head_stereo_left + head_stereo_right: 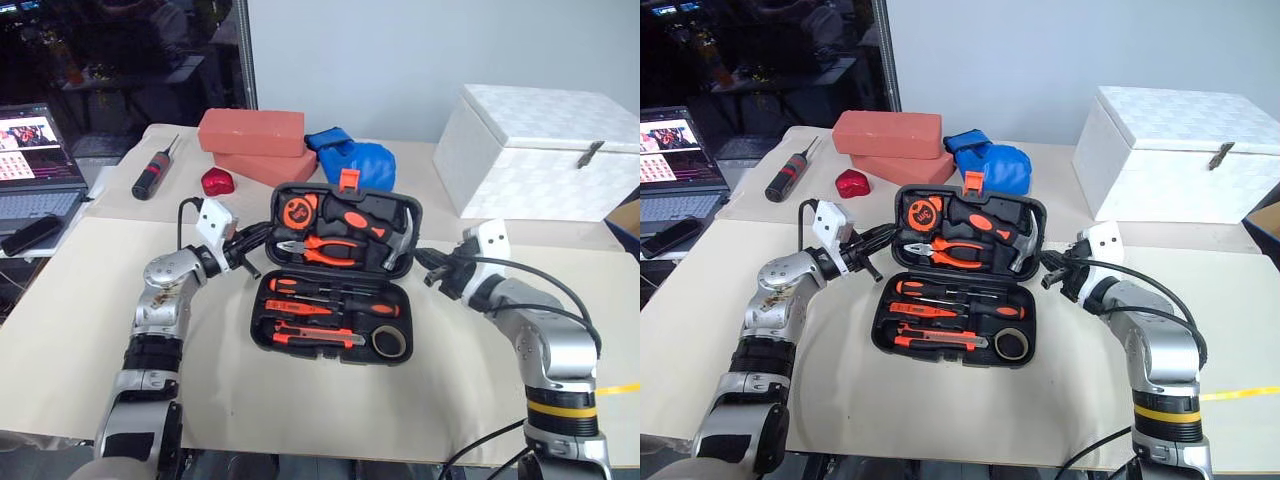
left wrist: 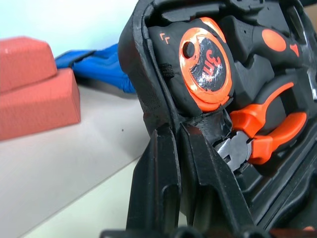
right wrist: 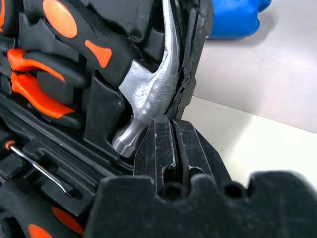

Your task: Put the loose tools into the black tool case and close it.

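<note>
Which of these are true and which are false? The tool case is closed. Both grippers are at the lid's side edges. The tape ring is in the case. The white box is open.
1. The black tool case is closed. False: its lid is raised partway.
2. The left gripper and right gripper are at the lid's side edges. True.
3. The tape ring lies in the case. True.
4. The white box is open. False: it is shut.

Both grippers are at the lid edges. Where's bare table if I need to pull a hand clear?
Bare table lies near of the case, and right of it below the white box. Crowded behind the lid: bricks, blue cloth, red object.
</note>
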Controlling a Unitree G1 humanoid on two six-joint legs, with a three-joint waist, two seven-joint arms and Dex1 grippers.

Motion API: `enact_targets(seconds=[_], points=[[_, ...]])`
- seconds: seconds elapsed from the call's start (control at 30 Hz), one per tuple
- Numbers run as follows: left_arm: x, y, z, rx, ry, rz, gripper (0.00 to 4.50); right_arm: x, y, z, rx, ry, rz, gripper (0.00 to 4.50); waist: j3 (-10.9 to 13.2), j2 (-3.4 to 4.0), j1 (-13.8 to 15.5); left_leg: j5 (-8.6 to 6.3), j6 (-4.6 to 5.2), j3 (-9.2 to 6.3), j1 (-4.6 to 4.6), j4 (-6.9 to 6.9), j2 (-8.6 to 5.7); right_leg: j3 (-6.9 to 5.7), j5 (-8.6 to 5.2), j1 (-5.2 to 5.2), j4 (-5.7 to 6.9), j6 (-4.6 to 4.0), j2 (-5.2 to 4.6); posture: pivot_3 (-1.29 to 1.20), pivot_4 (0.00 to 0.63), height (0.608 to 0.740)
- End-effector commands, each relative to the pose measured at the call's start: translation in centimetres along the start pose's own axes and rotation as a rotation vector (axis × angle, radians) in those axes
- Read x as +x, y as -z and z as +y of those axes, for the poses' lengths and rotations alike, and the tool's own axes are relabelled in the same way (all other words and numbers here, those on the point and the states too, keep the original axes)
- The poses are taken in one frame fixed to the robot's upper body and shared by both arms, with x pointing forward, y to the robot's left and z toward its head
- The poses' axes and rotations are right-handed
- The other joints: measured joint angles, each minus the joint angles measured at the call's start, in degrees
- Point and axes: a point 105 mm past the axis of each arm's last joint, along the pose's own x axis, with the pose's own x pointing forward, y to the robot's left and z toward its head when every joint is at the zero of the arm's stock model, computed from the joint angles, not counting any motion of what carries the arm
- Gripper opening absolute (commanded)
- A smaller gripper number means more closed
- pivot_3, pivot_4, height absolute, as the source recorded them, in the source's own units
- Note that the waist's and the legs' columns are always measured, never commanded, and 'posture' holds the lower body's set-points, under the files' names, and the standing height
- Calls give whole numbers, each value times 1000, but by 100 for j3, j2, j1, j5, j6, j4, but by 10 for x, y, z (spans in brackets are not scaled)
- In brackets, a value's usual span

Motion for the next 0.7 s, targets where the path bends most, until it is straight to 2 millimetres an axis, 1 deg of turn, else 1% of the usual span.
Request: enact_targets(seconds=[0.03,0.13,0.2,0.27,0.33,0.37,0.43,0.47,0.5,0.53,0.57,0.6,0.63,0.67,0.7], points=[[13,-24,-28,193,170,-99,21,-6,-42,26,-189,-86,-213,0,0,0,7,0,0,0,0,0,0,0,0,0,0,0,0,0,150,736],[3,-20,-32,329,193,-98,21,-20,-39,30,-283,-77,-256,0,0,0,16,0,0,-1,0,-3,0,0,-1,1,-7,1,0,0,150,736],[-5,-13,-32,391,192,-83,21,-32,-37,31,-310,-63,-276,0,0,0,22,-1,1,1,0,-3,0,0,-1,2,-9,1,0,0,150,736],[-10,-10,-31,436,194,-74,21,-40,-36,28,-339,-28,-290,0,0,0,24,-1,0,1,1,-4,0,0,-1,4,-9,1,-1,0,150,736],[-16,-4,-29,440,193,-50,21,-48,-30,30,-387,-22,-277,0,0,0,22,0,0,1,4,1,0,0,0,7,-5,1,-1,0,150,736],[-24,1,-28,413,212,-13,21,-54,-21,35,-418,-43,-242,0,0,0,27,1,-1,1,8,7,0,0,2,12,-5,2,-1,0,150,736],[-33,6,-27,381,239,27,21,-62,-10,42,-449,-71,-202,0,-1,1,27,1,-1,2,18,8,0,0,1,20,-2,4,-3,0,150,736],[-47,11,-26,312,282,90,568,-68,-3,46,-463,-98,-172,494,-2,1,24,0,-2,3,30,3,2,0,-4,28,-2,0,-3,0,150,736],[-66,15,-23,216,322,168,710,-76,1,45,-515,-92,-151,617,-2,3,10,-1,-2,4,40,0,2,0,-6,36,-1,-1,-3,0,150,736],[-87,18,-20,114,361,250,999,-83,3,41,-563,-69,-133,890,-5,7,-53,-1,-3,7,55,-5,2,1,-9,46,0,-4,-3,0,150,736],[-112,22,-16,25,400,359,1329,-92,10,38,-659,-79,-83,1168,-5,7,-114,-2,-5,14,72,-15,5,6,-24,50,3,3,-2,0,150,736],[-130,23,-10,-30,406,435,1718,-100,17,36,-730,-96,-30,1508,-5,7,-157,-4,-7,15,86,-21,10,6,-38,59,5,8,0,0,150,736],[-144,21,-4,-68,400,491,2103,-107,22,34,-772,-108,10,1871,-4,7,-166,-4,-7,13,92,-22,11,4,-68,61,11,-25,1,0,150,736],[-155,17,-1,-108,411,528,2337,-114,24,31,-789,-115,47,1876,-4,5,-160,-4,-7,14,95,-22,12,2,-77,61,18,-31,0,0,150,736],[-161,11,1,-145,414,544,2337,-121,26,28,-792,-121,85,1876,-3,4,-152,-3,-8,11,99,-22,12,-2,-81,63,21,-32,-1,0,150,736]])
